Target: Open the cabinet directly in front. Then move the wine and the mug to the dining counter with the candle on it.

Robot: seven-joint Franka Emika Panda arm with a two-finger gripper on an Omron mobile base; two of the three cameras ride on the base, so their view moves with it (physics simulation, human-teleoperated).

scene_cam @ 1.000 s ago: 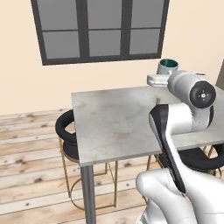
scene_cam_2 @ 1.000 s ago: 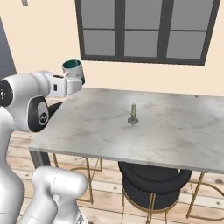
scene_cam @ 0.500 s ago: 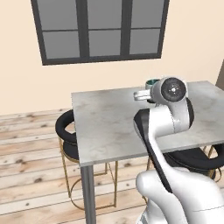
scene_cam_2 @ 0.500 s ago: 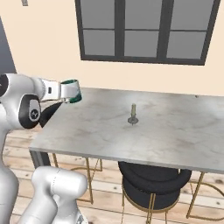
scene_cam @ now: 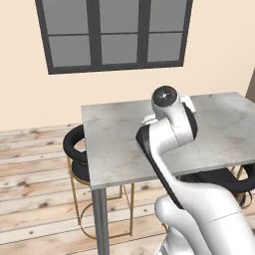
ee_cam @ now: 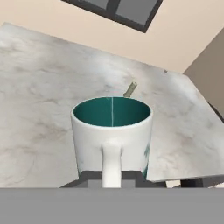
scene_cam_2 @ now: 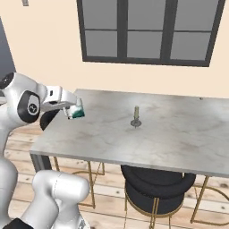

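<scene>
The tool [scene_cam_2: 75, 109], clamped on the mug [scene_cam_2: 78, 110], hangs tilted above the desk [scene_cam_2: 179, 138] near its left edge, seemingly just clear, the candle [scene_cam_2: 136, 117] well to the right.

Home dining nook: marble counter [scene_cam_2: 170, 134], stools [scene_cam_2: 156, 185]

Black round stools [scene_cam_2: 156, 185] on gold legs; dark-framed window [scene_cam: 114, 32] behind.

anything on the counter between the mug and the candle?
No. In the right base view, bare marble runs from the mug, held in the gripper, to the candle on the dining counter.
</scene>
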